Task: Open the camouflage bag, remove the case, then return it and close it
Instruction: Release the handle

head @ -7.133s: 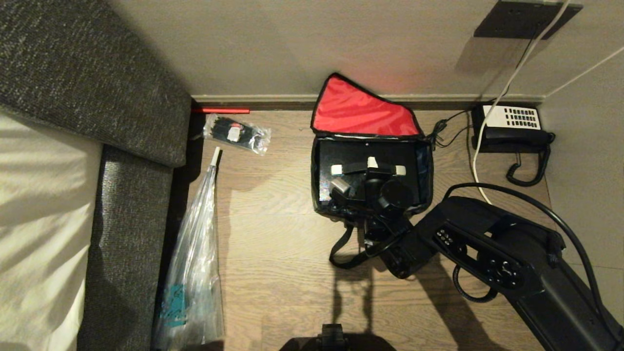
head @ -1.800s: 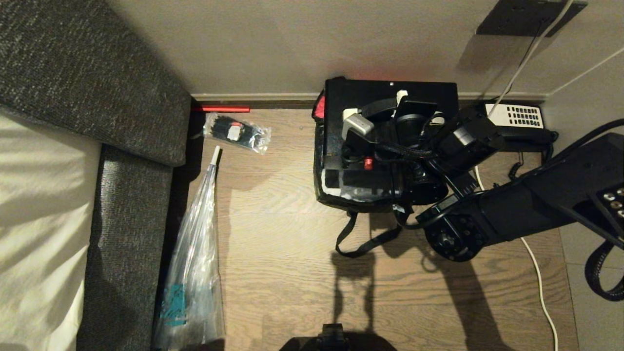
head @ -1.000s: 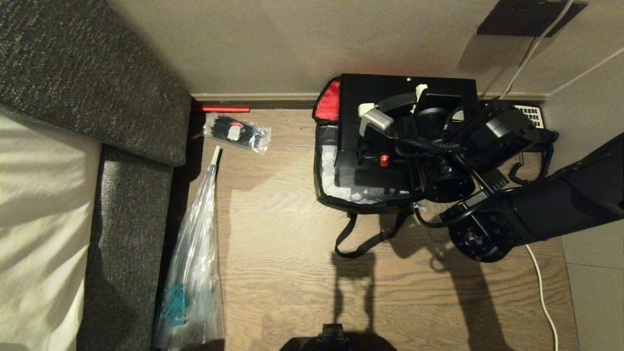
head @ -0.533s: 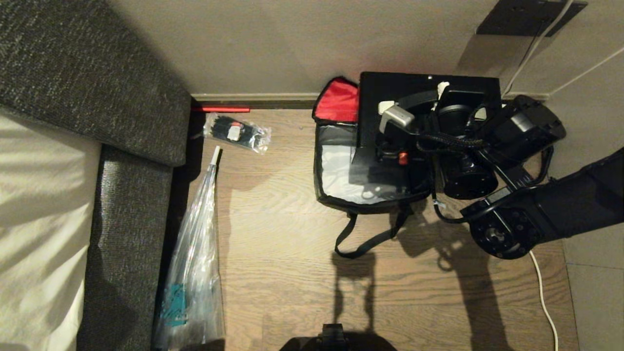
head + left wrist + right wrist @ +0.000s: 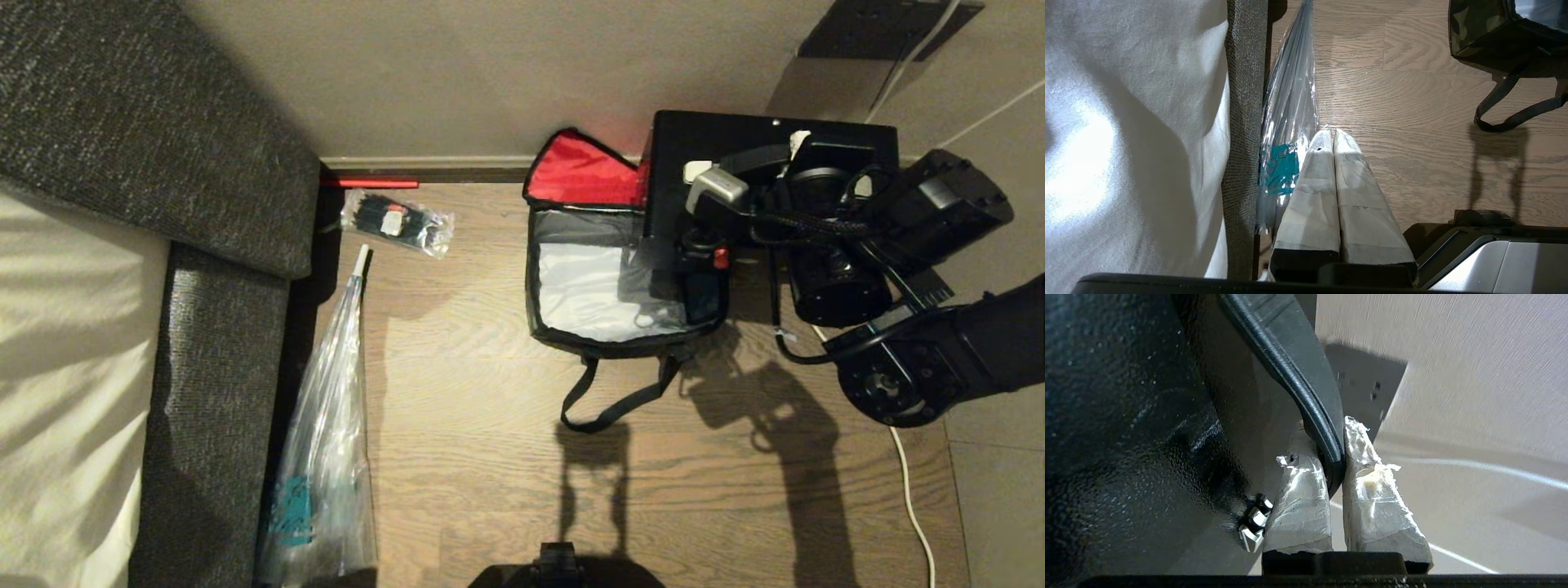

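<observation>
My right gripper [image 5: 1331,457], pinching only the handle of the case [image 5: 735,147] at two o'clock above the camouflage bag [image 5: 604,286], risks the case swinging or slipping free.

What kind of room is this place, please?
Probably a hotel bedroom or the like: a bed with white sheets on the left, a corded phone on the wood floor, and a wall socket.
</observation>
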Robot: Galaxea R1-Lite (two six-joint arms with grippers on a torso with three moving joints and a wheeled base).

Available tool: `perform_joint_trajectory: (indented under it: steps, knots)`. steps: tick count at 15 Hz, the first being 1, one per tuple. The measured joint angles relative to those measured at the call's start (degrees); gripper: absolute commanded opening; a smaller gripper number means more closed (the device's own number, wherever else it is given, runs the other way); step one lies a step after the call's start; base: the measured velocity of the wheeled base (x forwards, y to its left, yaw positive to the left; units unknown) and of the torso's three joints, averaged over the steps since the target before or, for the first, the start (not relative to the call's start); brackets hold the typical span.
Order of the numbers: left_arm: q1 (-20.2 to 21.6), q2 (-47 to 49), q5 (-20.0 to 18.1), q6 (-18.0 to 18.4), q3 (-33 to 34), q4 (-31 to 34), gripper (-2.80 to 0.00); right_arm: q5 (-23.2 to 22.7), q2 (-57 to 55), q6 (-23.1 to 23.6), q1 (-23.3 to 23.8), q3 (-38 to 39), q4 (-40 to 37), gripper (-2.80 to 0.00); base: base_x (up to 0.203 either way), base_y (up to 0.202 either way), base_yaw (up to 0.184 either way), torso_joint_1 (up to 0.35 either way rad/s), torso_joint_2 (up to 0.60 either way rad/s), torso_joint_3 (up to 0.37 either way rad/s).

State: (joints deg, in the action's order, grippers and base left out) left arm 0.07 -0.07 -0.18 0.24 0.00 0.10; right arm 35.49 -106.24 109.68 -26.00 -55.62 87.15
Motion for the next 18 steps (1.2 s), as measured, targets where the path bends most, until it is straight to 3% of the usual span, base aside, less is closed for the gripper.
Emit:
perform_joint_trajectory:
  steps: [18]
  knots:
    - [0.0, 0.0, 0.0, 0.0, 0.0, 0.0, -2.8, -0.1, 3.6, -2.1, 16.6, 3.8, 0.0, -2.8, 0.0, 0.0, 0.0, 0.0, 0.0, 0.0]
